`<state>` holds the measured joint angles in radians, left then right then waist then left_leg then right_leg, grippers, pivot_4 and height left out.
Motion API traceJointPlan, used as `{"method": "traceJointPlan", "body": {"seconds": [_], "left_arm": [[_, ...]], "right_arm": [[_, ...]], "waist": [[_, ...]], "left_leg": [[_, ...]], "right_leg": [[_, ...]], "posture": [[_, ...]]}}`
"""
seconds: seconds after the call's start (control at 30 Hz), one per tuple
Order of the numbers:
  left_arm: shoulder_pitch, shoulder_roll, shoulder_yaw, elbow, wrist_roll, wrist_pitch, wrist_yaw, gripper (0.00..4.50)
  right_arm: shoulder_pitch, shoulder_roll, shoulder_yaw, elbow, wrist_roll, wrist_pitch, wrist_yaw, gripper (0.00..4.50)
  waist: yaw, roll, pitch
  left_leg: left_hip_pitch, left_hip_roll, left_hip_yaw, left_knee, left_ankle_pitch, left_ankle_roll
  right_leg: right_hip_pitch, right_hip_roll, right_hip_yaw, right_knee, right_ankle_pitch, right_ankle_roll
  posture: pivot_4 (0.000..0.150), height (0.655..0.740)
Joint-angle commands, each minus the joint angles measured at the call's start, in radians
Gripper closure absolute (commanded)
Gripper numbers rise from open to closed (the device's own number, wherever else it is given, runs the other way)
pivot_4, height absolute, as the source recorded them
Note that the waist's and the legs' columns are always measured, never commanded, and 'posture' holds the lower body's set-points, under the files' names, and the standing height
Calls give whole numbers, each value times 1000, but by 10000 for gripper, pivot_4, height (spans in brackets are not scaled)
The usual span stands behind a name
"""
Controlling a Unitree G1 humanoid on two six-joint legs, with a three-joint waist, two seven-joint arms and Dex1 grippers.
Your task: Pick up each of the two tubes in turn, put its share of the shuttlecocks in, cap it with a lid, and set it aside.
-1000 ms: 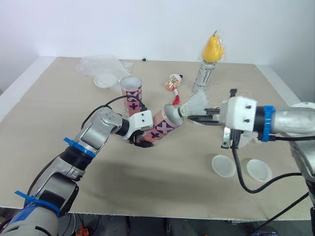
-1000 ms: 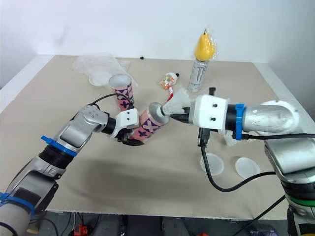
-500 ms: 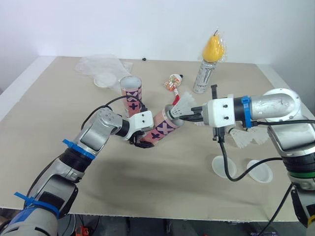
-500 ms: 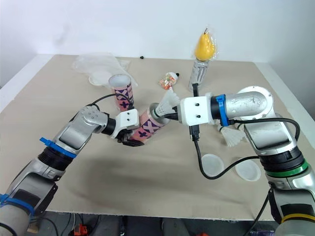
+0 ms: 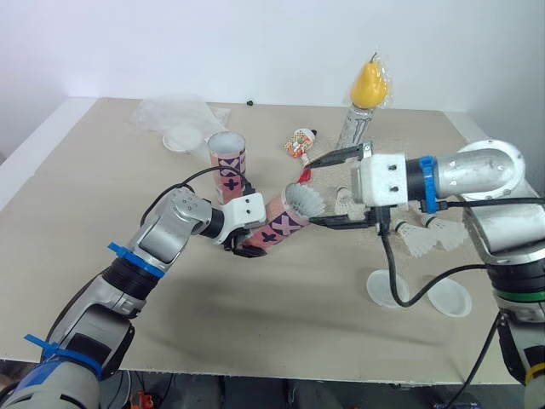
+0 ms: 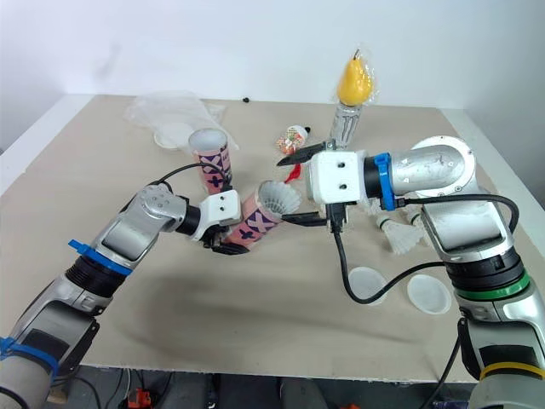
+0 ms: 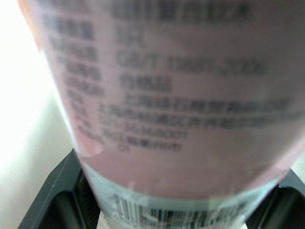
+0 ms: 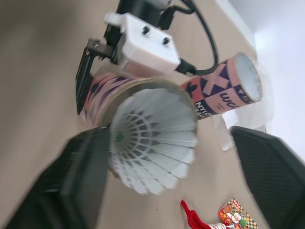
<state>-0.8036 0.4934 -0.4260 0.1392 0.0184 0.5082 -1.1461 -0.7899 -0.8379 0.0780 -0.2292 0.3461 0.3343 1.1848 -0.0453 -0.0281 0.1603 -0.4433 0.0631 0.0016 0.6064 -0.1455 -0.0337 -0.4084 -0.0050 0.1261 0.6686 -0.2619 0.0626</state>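
My left gripper (image 5: 246,245) is shut on a pink patterned tube (image 5: 282,221), holding it tilted with its mouth up and to the right. The left wrist view has that tube (image 7: 162,95) close up between the fingers. A white shuttlecock (image 5: 306,201) sits in the tube's mouth, feathers outward. My right gripper (image 5: 329,189) stands open around it, one finger above and one below, neither touching. In the right wrist view the shuttlecock (image 8: 153,139) pokes out of the tube between the spread fingers (image 8: 71,186). A second pink tube (image 5: 227,160) stands upright behind.
Loose shuttlecocks (image 5: 421,242) lie under my right forearm. Two clear lids (image 5: 387,288) (image 5: 449,298) rest near the front right. At the back are a third lid (image 5: 181,139) on a plastic bag, a small ornament with a red tassel and a can topped by a yellow pear (image 5: 356,128).
My right gripper pushed the shuttlecock into the tube's mouth, then opened and let it go. The left arm has held the tube still.
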Motion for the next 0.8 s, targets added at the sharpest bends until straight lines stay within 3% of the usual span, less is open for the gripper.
{"method": "traceJointPlan", "body": {"seconds": [0.03,0.13,0.23,0.4,0.6,0.8], "left_arm": [[-11,7,11,-2,0,-6,-1,11823],[-11,7,13,-1,-2,-7,-2,11823],[-13,6,13,4,-3,-10,-3,11823],[-10,12,18,-3,-4,-6,-2,11823],[-4,22,25,-17,-5,7,3,11823],[8,27,29,-40,-8,25,12,11823]], "right_arm": [[22,9,-176,-35,135,199,-134,908],[74,52,-265,-50,195,335,-275,908],[200,175,-340,-95,196,443,-505,908],[378,390,-239,-205,1,473,-879,908],[404,567,-124,-232,-139,486,-1110,908],[447,686,-100,-240,-202,485,-1232,908]], "waist": [[1,0,0],[1,0,0],[0,0,-1],[-1,2,0],[-2,3,0],[-3,3,0]], "left_leg": [[0,0,0,0,0,0],[0,0,-1,0,0,0],[0,0,-2,1,0,0],[0,-1,-2,2,0,0],[0,-1,-3,4,1,-1],[0,-1,-4,4,1,-1]], "right_leg": [[0,0,0,0,0,0],[1,0,-1,0,0,0],[1,1,-2,1,0,0],[-1,0,-1,5,-1,0],[-2,1,-2,11,-5,5],[-1,1,-2,12,-7,4]], "posture": [[1500,7400],[1500,7400],[1500,7400],[1500,7400],[1500,7400],[1500,7400]]}}
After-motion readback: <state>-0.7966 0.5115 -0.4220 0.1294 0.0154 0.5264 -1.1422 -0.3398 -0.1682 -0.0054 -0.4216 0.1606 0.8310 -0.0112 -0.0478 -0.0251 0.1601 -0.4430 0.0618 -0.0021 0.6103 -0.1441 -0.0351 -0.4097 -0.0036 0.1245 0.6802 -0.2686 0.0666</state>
